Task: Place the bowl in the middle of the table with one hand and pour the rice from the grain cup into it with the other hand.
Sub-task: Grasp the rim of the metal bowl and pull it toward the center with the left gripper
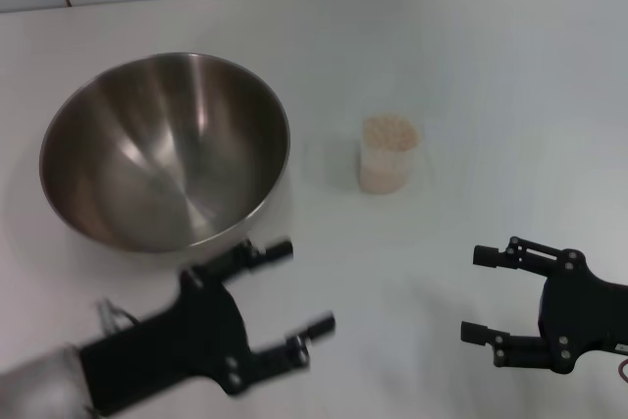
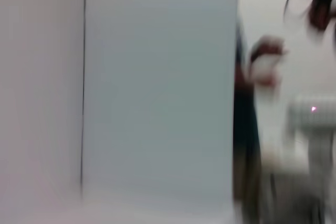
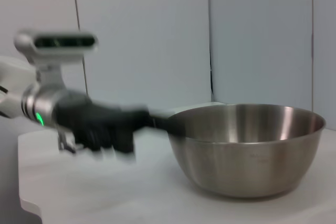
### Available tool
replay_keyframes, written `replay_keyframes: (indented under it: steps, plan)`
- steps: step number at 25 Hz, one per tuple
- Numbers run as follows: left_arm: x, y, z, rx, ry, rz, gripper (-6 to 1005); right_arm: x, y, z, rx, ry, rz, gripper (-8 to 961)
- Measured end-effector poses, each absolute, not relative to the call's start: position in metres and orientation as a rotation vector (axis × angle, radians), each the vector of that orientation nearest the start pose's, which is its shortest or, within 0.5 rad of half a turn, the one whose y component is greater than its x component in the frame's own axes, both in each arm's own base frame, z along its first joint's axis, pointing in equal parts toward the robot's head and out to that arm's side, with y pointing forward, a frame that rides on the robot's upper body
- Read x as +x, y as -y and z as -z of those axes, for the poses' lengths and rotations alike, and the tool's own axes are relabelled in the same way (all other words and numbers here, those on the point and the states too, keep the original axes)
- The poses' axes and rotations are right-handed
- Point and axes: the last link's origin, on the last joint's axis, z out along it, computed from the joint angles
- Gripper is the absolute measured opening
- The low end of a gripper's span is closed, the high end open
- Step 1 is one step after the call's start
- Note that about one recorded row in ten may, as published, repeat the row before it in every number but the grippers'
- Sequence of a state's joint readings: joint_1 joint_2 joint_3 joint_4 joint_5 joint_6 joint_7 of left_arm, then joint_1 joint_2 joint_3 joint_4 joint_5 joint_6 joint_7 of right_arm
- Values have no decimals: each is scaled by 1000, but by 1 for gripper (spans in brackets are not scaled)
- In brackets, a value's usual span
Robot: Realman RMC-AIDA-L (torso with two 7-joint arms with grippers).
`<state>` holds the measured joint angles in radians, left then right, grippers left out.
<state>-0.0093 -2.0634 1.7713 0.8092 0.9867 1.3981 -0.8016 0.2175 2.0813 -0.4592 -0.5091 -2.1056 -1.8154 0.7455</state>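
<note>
Nearest the robot, the left tool [image 1: 294, 296] hovers low over the white surface [image 1: 471, 76] with its two black fingers spread wide, its upper finger [image 1: 263, 253] just beside the near rim of the bowl [image 1: 165, 149]. On the near right, the right tool [image 1: 476, 294] hangs with its fingers likewise spread, gripping nothing, well apart from the cup. Farther back, the steel bowl sits on the left part of the surface. To its right, apart from it, the grain cup [image 1: 389, 153] stands upright, filled to the brim with rice [image 1: 390, 130].
</note>
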Motion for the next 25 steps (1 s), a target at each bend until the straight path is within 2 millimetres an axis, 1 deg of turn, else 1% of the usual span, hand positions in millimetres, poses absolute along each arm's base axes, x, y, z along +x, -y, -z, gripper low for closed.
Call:
replay_keyframes:
  steps: [2, 3, 4, 5, 6, 7, 8, 9, 10, 11, 13, 14, 15, 16, 17, 19, 21, 25]
  plan:
    - [-228, -202, 46, -2523, 174, 1258, 792, 337, -195, 5, -2633, -324, -812, 821]
    - [-222, -208, 28, -2455, 167, 1345, 784, 337, -194, 5, -2634, -323, -815, 821]
    - [-220, -213, 17, -2427, 182, 1374, 775, 337, -194, 5, -2634, -323, -817, 821]
    - [-218, -222, 1, -2391, 213, 1412, 767, 337, -194, 4, -2634, -322, -821, 821]
    - [-218, -233, -14, -2366, 258, 1407, 759, 336, -193, 4, -2633, -321, -824, 821]
    - [-218, -250, -33, -2345, 353, 1361, 751, 336, -193, 4, -2633, -321, -828, 821]
    - [-219, -260, -42, -2335, 421, 1313, 742, 336, -192, 3, -2633, -319, -831, 821]
    - [-219, -260, -42, -2335, 421, 1313, 734, 336, -192, 3, -2634, -318, -835, 822]
    - [-219, -271, -50, -2326, 504, 1260, 726, 335, -192, 3, -2634, -317, -837, 822]
    - [-219, -290, -62, -2306, 652, 1121, 726, 335, -192, 3, -2634, -315, -838, 822]
    - [-219, -290, -62, -2306, 652, 1121, 725, 335, -192, 2, -2636, -311, -843, 822]
    - [-219, -315, -70, -2288, 846, 818, 724, 334, -192, 2, -2637, -308, -847, 822]
    - [-222, -326, -69, -2271, 932, 666, 724, 334, -192, 2, -2638, -306, -850, 822]
    - [-225, -333, -69, -2256, 984, 561, 725, 333, -192, 2, -2639, -302, -854, 822]
    - [-225, -333, -69, -2256, 984, 561, 727, 333, -192, 1, -2640, -299, -853, 821]
    - [-237, -346, -64, -2221, 1116, 341, 729, 333, -192, 0, -2641, -292, -851, 821]
    - [-249, -353, -60, -2205, 1175, 254, 732, 333, -192, -1, -2642, -289, -851, 820]
    - [-256, -358, -55, -2201, 1190, 224, 733, 333, -191, -1, -2641, -290, -851, 816]
